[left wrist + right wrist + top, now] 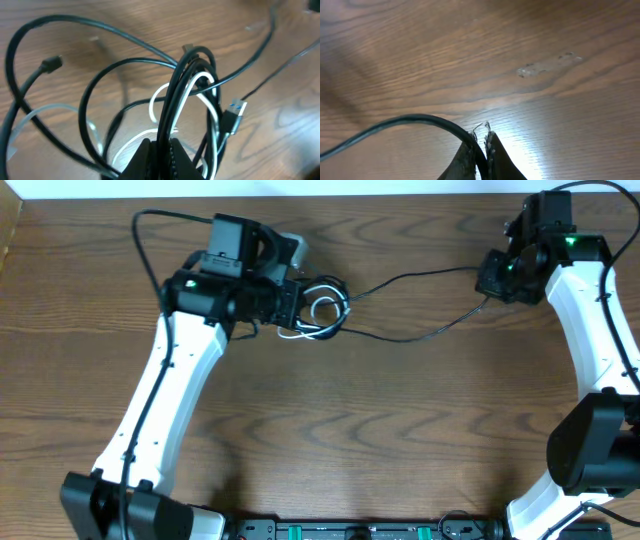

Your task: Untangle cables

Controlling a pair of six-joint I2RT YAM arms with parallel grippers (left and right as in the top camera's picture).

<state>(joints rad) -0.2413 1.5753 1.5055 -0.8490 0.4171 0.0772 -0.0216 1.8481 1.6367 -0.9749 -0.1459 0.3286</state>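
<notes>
Surface: wooden table (400,430), bare grain between the two arms.
Tangle: black cable (172,95) bunched in several loops, with the white cable (151,106) threaded through them. A metal-tipped plug (235,112) hangs at the right side of the bunch, and a small dark plug (51,64) lies out to its left.
Tangle location: far middle part of the table, directly at the left claw.
Left gripper (161,147): fingers together, clamped on the bunched black loops. Whether a white strand is also pinched cannot be told.
Right gripper (481,142): fingers together, clamped on a single run of the black cable, well above the wood.
Governing relation: two black runs span from the tangle to the right claw, so the long axis lies left to right across the table. The knot sits at the left end, well apart from the right claw. The left arm is the nearer.
Slack: both runs sag in curves, not taut.
Clearance: the far table edge is near both claws. Open wood lies toward the near side and between the arms.
Judgement: separating the claws along the axis should draw out the loops, but there is a risk of tightening the white loop.
</notes>
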